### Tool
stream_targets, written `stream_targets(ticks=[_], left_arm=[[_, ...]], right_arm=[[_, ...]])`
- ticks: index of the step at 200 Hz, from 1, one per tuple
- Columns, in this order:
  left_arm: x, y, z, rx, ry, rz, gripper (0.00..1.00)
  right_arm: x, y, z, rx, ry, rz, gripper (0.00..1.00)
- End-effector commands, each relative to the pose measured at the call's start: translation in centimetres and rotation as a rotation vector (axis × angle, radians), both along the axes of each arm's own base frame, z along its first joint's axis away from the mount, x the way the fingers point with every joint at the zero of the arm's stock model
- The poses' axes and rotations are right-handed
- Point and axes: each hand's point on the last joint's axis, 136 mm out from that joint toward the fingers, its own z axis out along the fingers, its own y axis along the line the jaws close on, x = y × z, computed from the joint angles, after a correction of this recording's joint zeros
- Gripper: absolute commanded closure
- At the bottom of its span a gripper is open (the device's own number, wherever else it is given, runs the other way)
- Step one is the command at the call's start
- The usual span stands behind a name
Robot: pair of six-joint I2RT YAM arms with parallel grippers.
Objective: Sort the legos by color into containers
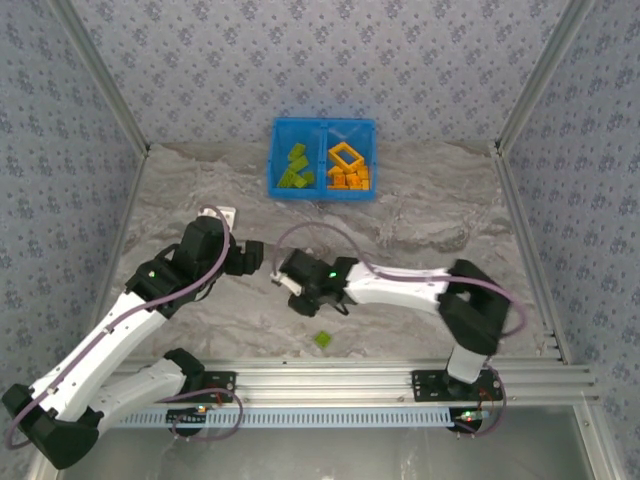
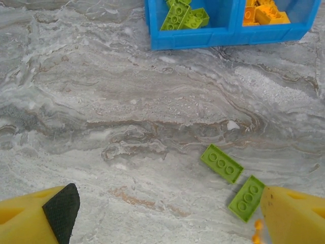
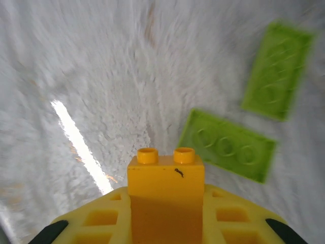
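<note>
We find the right jaws pinching an orange brick [image 3: 166, 185]. In the right wrist view it stands upright between the two yellow fingers [image 3: 101, 221], its two studs pointing away from the camera. That view is blurred. Just past the held brick, two lime green bricks [image 3: 227, 145] lie flat on the desk [image 1: 450, 220]. They sit close to each other but apart.

The left jaws are spread wide and hold nothing. In the left wrist view we see one finger [image 2: 35, 221] at the lower left corner and the other at the lower right. The same two lime green bricks [image 2: 221, 163] lie near the right-hand finger, the nearer one just beside it.

From above, both arms reach toward the middle of the desk, and their jaws come close together there. A lone green brick [image 1: 323, 340] rests near the front edge of the desk, well apart from the rest.

The blue bin [image 1: 300, 192] sits at the far side of the desk. Its left compartment holds green bricks [image 1: 295, 168], and its right compartment holds orange bricks [image 1: 350, 180]. We see no brick of the wrong color in either compartment.
</note>
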Motion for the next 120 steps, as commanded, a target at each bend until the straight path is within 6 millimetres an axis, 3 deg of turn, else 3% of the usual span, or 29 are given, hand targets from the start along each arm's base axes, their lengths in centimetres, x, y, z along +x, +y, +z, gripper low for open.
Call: stream_targets(ticks=[1, 25, 55, 60, 66, 90, 120], left_arm=[[0.3, -1.2, 2.3, -0.088, -0.066, -0.04, 0.01], [0.1, -2.8, 2.3, -0.136, -0.071, -0.115, 0.01], [0.0, -4.2, 1.8, -0.163, -0.033, -0.177, 0.01], [-0.1, -4.4, 1.6, -0.165, -0.024, -0.181, 0.01], [-0.1, -4.5, 1.4, -0.168, -0.014, -0.182, 0.01], [-0.4, -4.9, 0.5, -0.18, 0.03, -0.184, 0.01], [-1.1, -4.8, -0.6, -0.188, 0.069, -0.175, 0.01]], right_arm=[[2.8, -0.8, 8.2, 0.258, -0.126, -0.087, 0.75], [8.5, -4.0, 14.2, 0.434, -0.284, -0.249, 0.73], [17.8, -8.2, 18.0, 0.44, -0.391, -0.46, 0.72], [19.6, -8.8, 17.3, 0.402, -0.383, -0.496, 0.72], [21.8, -9.4, 17.9, 0.382, -0.393, -0.541, 0.73], [29.4, -11.7, 14.9, 0.256, -0.347, -0.705, 0.73], [36.3, -12.9, 11.5, 0.203, -0.297, -0.799, 0.73]])
